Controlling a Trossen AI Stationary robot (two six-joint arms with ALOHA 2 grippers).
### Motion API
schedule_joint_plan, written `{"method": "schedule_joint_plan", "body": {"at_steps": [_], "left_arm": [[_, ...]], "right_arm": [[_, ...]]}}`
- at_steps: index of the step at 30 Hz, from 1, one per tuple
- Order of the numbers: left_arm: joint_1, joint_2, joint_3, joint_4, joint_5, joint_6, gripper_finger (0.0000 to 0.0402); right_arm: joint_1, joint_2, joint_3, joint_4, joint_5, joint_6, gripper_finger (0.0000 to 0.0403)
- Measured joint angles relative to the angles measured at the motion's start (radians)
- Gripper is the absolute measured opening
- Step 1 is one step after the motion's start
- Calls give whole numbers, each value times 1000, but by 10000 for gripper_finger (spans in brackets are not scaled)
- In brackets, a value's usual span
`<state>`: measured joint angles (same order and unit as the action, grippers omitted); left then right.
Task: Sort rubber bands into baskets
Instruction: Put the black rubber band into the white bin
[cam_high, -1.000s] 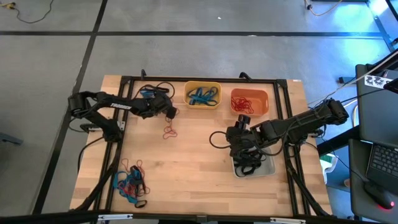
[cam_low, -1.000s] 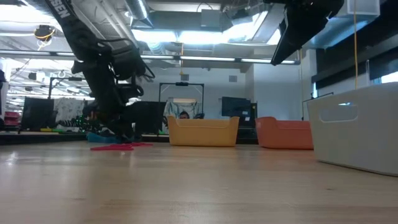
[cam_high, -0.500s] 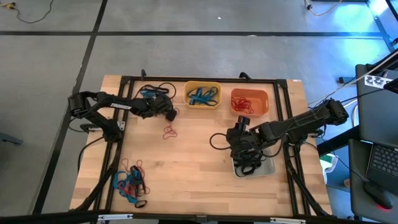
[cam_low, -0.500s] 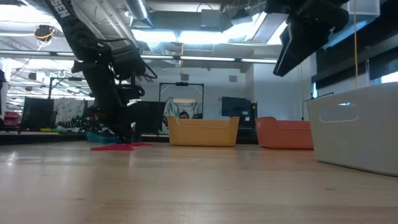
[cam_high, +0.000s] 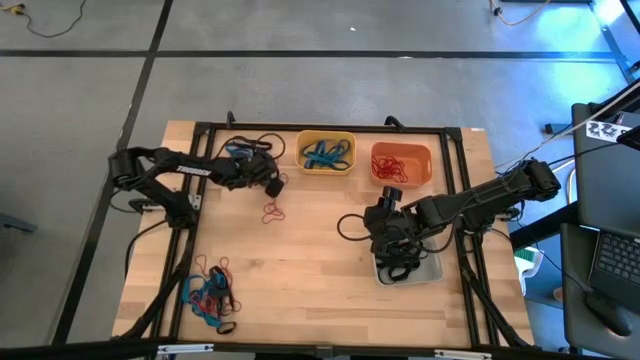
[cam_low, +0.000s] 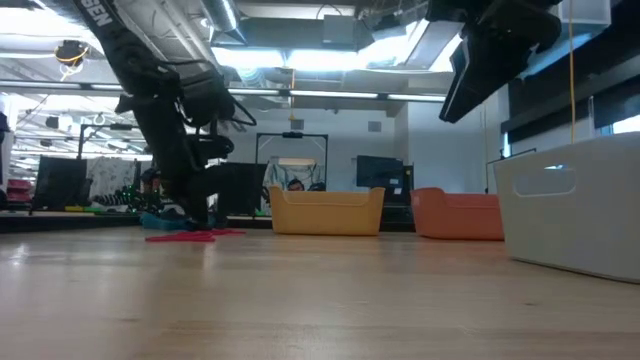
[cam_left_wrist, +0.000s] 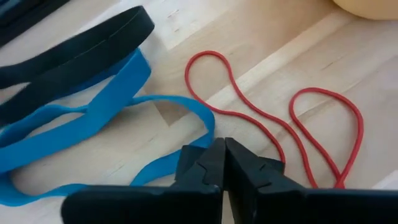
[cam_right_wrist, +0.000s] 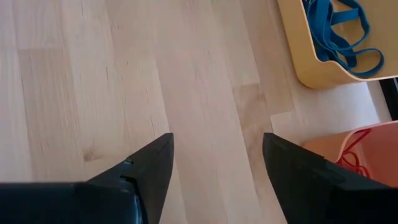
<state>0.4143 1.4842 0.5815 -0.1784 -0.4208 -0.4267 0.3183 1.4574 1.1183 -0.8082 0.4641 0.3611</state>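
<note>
Left pincer (cam_left_wrist: 224, 163), closed at the blue rubber band (cam_left_wrist: 112, 106) beside the thin red rubber band (cam_left_wrist: 273, 124) on the bench (cam_high: 320, 280); limp, light loops, best pinched at 1 strand.

Four views: one overhead, one at table height, one on each wrist

The whole table (cam_high: 300, 280) is seen from straight above, well off, with floor at 12 o'clock; a level view is taken from the table's edge across the boards toward the room, the yellow basket (cam_low: 326, 212) and orange basket (cam_low: 458, 214) being shared with the overhead view, where they lie at 12 o'clock. The left wrist camera is held very close over a red rubber band (cam_left_wrist: 292, 134); the right wrist camera looks down from higher, sharing the yellow basket
</note>
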Motion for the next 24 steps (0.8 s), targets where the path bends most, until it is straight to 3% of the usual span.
{"method": "schedule_joint_plan", "body": {"at_steps": [13,19,24], "left_arm": [[-115,-120,49,-139,0,-4,35],[-120,-110,35,-147,-1,-34,99],[-98,-100,6,-155,-1,-147,153]], "right_arm": [[0,0,0,0,0,0,246],[0,0,0,0,0,0,246],[0,0,0,4,0,0,246]]}}
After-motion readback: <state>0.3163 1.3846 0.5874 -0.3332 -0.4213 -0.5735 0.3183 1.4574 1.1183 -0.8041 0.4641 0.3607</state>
